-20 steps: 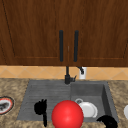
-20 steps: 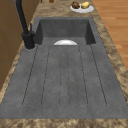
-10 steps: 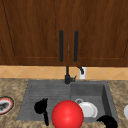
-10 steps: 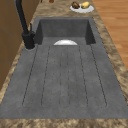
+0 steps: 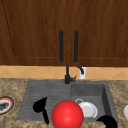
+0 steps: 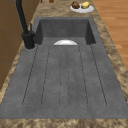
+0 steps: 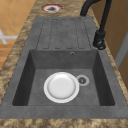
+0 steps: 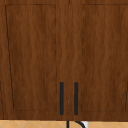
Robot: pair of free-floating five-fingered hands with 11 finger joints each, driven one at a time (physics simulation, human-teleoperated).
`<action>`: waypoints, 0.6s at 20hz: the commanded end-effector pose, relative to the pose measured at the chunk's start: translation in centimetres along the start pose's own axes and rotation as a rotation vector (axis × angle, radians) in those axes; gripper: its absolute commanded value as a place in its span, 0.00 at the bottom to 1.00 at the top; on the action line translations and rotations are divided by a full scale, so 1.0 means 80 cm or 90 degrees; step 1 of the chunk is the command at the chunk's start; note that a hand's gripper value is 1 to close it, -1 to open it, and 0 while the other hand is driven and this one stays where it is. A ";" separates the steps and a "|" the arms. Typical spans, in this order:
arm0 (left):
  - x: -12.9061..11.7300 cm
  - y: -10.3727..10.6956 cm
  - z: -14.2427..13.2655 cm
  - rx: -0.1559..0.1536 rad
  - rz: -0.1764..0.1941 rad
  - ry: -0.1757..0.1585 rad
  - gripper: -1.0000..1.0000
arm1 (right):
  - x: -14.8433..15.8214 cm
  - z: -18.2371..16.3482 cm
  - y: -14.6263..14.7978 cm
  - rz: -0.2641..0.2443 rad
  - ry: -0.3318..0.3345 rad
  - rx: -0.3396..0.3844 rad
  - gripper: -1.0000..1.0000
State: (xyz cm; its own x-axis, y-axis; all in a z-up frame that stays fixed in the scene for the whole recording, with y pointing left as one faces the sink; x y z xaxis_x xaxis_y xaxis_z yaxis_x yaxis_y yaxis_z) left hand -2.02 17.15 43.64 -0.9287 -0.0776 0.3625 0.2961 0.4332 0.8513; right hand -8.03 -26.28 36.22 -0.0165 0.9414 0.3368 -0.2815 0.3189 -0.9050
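The red ball (image 5: pixel 67 115) is floating in the air in front of the sink (image 5: pixel 45 90), between the two hands and touching neither, so nothing is gripping it. The left hand (image 5: pixel 40 105) is hovering just beside it over the drainboard, fingers hanging relaxed and holding nothing. The right hand (image 5: pixel 108 121) is hanging near the white plate (image 5: pixel 88 109) in the basin; whether it is clenched, I cannot tell

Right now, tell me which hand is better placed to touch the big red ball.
Probably the left hand: in the front view it hovers close beside the round red ball, over the grey sink's ribbed drainboard. The right hand sits farther off, at the basin's front right corner.
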 end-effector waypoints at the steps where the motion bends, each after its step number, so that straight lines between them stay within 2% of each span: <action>1: -0.003 0.004 0.004 0.079 0.010 -0.012 0.00 | 0.000 0.000 0.000 0.000 0.000 0.000 0.50; 6: -0.004 0.007 0.006 0.113 0.007 -0.019 0.00 | 0.000 0.000 0.000 0.000 0.000 0.000 0.50; 9: -0.002 0.007 0.005 0.136 -0.003 -0.009 0.00 | 0.000 0.000 0.000 0.000 0.000 0.000 0.50; 10: -0.003 0.006 0.005 0.137 -0.005 -0.019 0.00 | 0.000 0.000 0.000 0.000 0.000 0.000 0.50; 12: -0.003 0.007 0.005 0.148 -0.009 -0.019 0.00 | 0.000 0.000 0.000 0.000 0.000 0.000 0.50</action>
State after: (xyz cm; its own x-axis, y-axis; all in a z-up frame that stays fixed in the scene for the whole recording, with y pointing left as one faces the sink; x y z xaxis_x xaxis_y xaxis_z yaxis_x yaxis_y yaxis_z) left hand -1.72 17.74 43.86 -0.9315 -0.0388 0.3616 0.2907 0.5181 0.8044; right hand -8.03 -26.28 36.22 -0.0165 0.9414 0.3368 -0.2815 0.3189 -0.9050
